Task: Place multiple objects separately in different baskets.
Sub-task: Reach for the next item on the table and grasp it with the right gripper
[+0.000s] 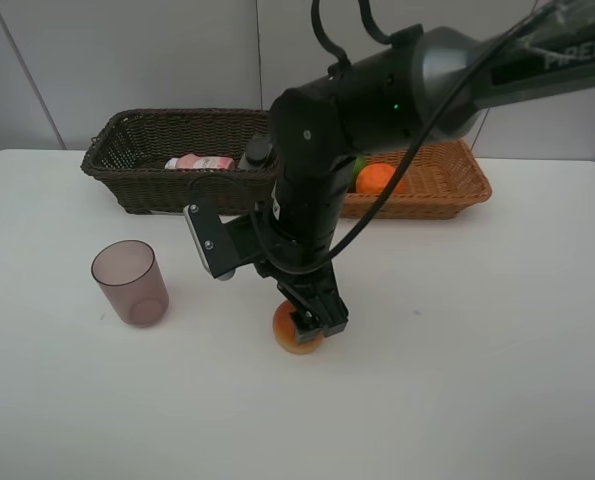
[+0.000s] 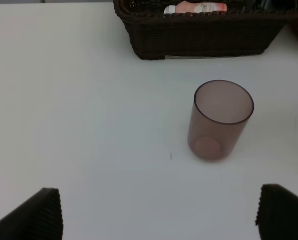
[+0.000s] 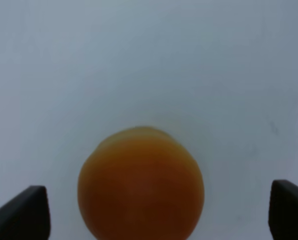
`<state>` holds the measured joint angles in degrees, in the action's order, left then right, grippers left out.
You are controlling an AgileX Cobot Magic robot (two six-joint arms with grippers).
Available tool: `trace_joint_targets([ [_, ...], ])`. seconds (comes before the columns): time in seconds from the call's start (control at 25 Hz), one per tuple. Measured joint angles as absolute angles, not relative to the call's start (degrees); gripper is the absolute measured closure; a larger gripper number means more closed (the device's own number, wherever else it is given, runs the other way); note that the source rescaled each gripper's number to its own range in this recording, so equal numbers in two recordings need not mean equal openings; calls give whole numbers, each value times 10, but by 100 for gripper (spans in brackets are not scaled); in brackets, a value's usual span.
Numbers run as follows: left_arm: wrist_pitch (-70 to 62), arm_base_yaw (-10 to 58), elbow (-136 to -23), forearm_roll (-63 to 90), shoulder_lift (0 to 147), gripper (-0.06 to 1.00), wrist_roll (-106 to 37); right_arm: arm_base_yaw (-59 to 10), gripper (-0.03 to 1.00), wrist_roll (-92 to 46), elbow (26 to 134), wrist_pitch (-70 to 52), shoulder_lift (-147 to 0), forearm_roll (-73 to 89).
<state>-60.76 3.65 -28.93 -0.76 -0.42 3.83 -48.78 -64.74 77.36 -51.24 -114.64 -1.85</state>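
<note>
From the high camera, the right arm reaches across to the lower centre of the frame, its right hand (image 1: 312,322) down over the red fruit (image 1: 295,336) on the white tabletop (image 1: 477,350). The cup (image 1: 129,283) stands upright at centre left, well apart from it. At the upper left the dark basket (image 1: 127,160) holds the pink bottle (image 1: 199,162) and the grey bottle (image 1: 258,150). At the upper right the tan basket (image 1: 457,185) holds the orange (image 1: 377,178), with a bit of green fruit (image 1: 360,164) showing past the arm. The left wrist camera shows the left hand (image 2: 159,215) spread wide and empty, with the cup (image 2: 220,120) ahead of it and the dark basket (image 2: 204,37) beyond. The right wrist camera shows the right hand (image 3: 156,210) spread, a finger on each side of the red fruit (image 3: 141,182) and neither touching it. The step in hand looks like the pickup of the red fruit. The next move calls for pressing the fingers onto it evenly, since a round fruit may roll, then lifting it clear and carrying it to the tan basket with the other fruit. The cup would remain for the left hand.
</note>
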Motion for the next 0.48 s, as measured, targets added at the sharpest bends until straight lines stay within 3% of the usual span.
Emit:
trace_joint_targets([
  [0.48,-608,37,-289,-8,-4,-6,38,-488,4,-647,772,-509,-1176,-17],
])
